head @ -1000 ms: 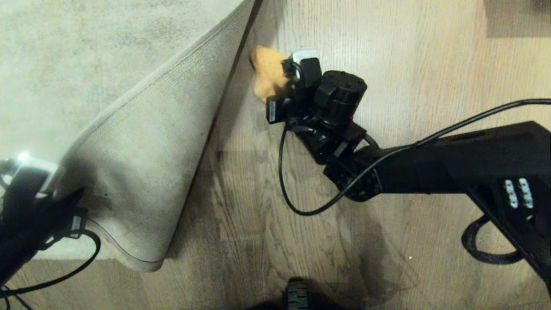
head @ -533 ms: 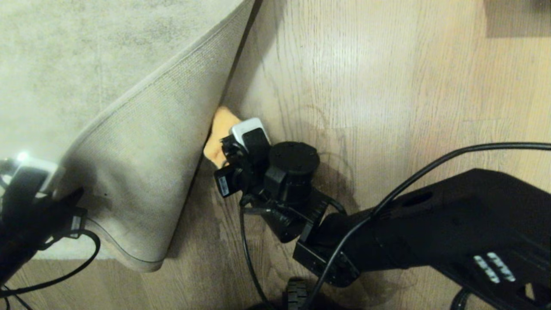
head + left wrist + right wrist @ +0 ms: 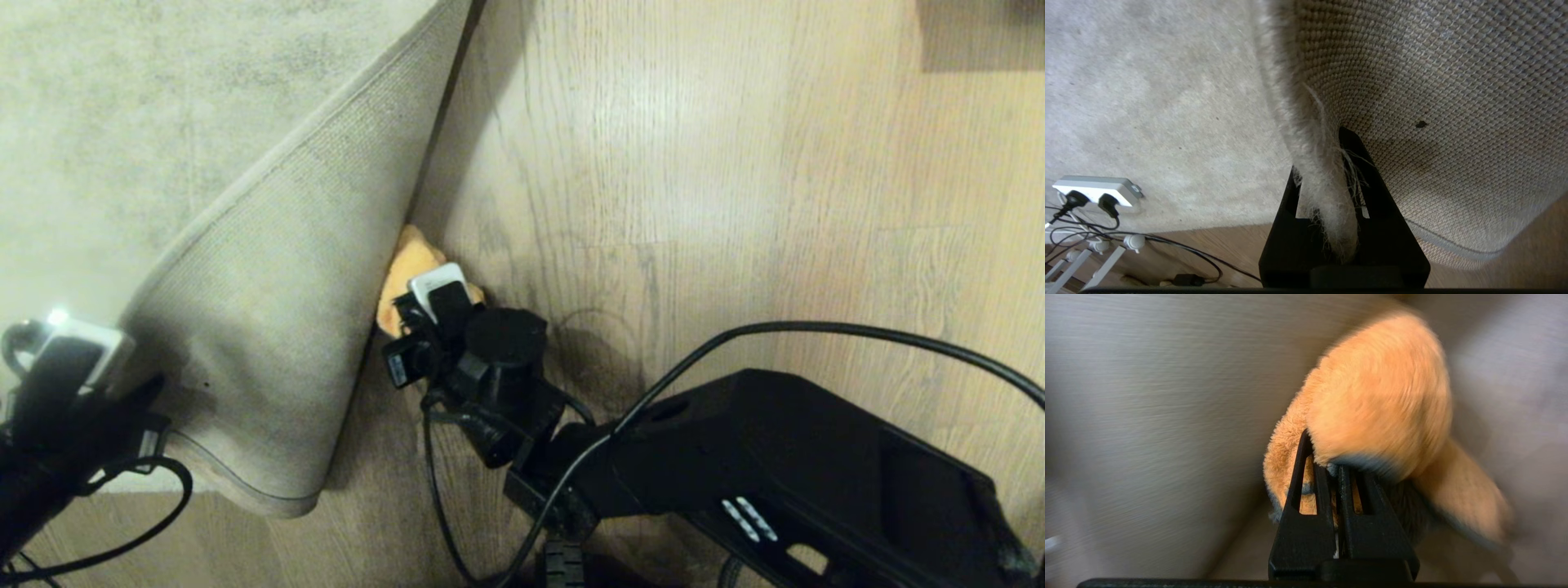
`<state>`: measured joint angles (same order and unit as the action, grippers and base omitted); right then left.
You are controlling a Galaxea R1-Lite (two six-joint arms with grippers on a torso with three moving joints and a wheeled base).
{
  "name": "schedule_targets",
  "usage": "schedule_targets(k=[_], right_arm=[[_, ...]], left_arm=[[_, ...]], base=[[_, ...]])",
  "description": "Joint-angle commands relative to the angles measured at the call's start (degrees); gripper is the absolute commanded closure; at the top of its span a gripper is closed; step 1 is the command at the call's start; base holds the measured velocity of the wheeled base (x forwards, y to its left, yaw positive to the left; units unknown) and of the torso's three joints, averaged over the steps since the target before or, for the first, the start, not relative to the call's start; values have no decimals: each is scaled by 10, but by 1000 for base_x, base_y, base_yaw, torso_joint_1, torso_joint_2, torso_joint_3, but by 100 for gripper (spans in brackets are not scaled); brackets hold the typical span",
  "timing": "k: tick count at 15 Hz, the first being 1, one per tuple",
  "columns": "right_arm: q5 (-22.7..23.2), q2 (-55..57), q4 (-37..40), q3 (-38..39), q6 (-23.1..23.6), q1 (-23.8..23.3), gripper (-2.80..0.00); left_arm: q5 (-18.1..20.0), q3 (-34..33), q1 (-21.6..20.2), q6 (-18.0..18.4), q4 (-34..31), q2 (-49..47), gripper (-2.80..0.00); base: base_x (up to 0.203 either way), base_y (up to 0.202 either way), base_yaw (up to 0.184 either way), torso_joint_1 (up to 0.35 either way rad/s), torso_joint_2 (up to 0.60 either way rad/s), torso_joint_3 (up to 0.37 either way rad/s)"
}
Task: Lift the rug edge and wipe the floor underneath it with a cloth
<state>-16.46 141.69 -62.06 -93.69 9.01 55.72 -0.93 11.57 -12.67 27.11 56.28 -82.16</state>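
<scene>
Rug edge (image 3: 359, 106): thin bound border, runs diagonally from top centre down to lower left of the head view; one corner folded up, showing the ribbed woven beige underside (image 3: 269, 327). Frayed fibres where the left gripper (image 3: 1327, 196) pinches it, jaws clamped tight on the border, lower left of the head view. Rug top (image 3: 122, 122) is mottled grey-beige short pile, upper left.

One cloth (image 3: 406, 273): small, fluffy, orange-yellow terry, lumpy, with a darker rim in the right wrist view. It sits mid-frame, touching the raised flap's shadowed side, held off the floor (image 3: 694, 163). Right gripper (image 3: 1331, 473) jaws closed on the cloth; its black arm enters from lower right.

Floor: grey-brown wood-grain planks, slight sheen, right half of the frame.

One white power strip (image 3: 1096, 190) with two black plugs lies on the rug, lower left of the left wrist view, cables beside it.
</scene>
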Motion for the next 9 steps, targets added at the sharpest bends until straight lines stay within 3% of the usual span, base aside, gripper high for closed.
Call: schedule_targets(k=[1,5,9], right_arm=[[-1,25,2,-26,1,-41,0],[2,14,41,-101,6,-111,0],[5,-26,124,-176,25,-151,0]], left_arm=[[-1,-5,1,1,2,0,0],[0,-4,1,1,3,-1,0],[0,-5,2,0,8,-2,0]], base=[[0,0,0,0,0,0],[0,0,0,0,0,0],[0,0,0,0,0,0]])
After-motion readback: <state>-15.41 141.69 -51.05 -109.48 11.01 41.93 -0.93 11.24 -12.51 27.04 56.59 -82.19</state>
